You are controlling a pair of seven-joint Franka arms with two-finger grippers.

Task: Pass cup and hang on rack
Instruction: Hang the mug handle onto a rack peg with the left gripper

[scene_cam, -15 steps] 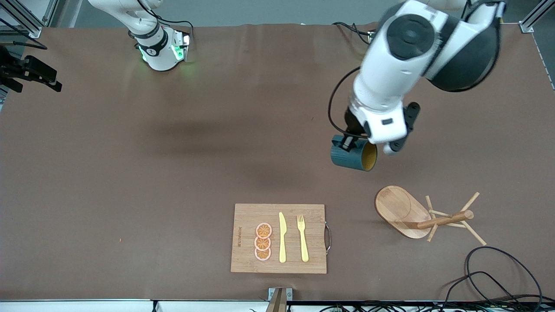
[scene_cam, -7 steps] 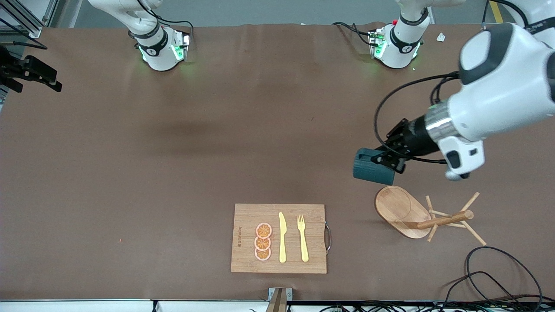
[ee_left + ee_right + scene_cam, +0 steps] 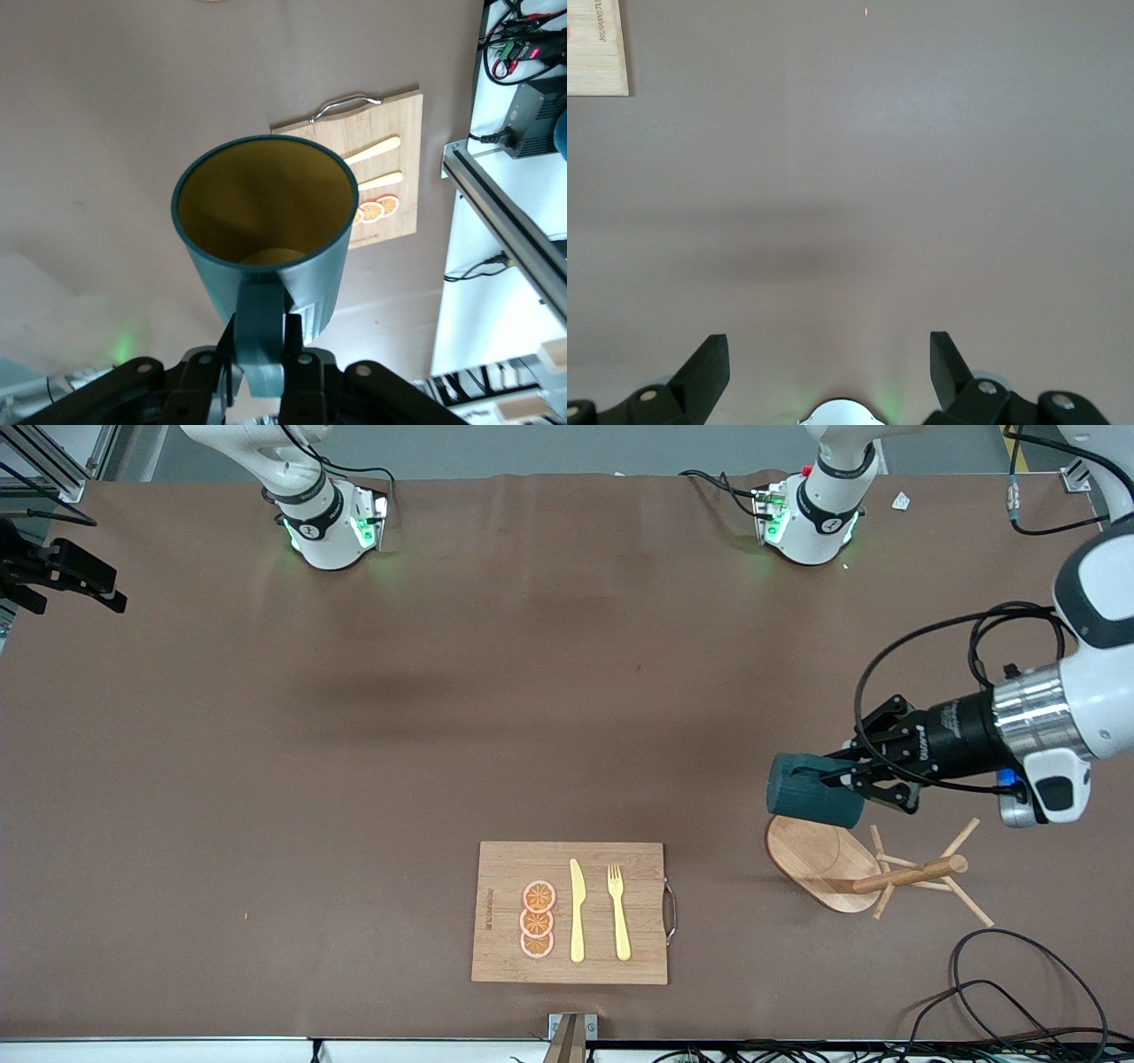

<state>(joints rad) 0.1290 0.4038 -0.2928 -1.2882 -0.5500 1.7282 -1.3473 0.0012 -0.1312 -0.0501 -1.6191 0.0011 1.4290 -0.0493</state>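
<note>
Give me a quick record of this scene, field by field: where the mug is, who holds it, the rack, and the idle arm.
cup: teal mug, on its side in the air, over the rack base edge
holder: left end effector, shut on the mug's handle
rack: wooden mug tree, standing toward the left arm's end, pegs bare
right end effector: open, waiting over bare table
cutting board: holds knife, fork, orange slices

We record a desk (image 3: 443, 691) covered edge to edge in matte brown sheeting, faintly creased and softly shadowed. Silver aluminium framing rails (image 3: 53, 465) stand at its corners. Loose black cables (image 3: 1019, 992) coil at the left arm's end, nearest the front camera. Grey floor (image 3: 549, 447) shows above the desk's top edge.
</note>
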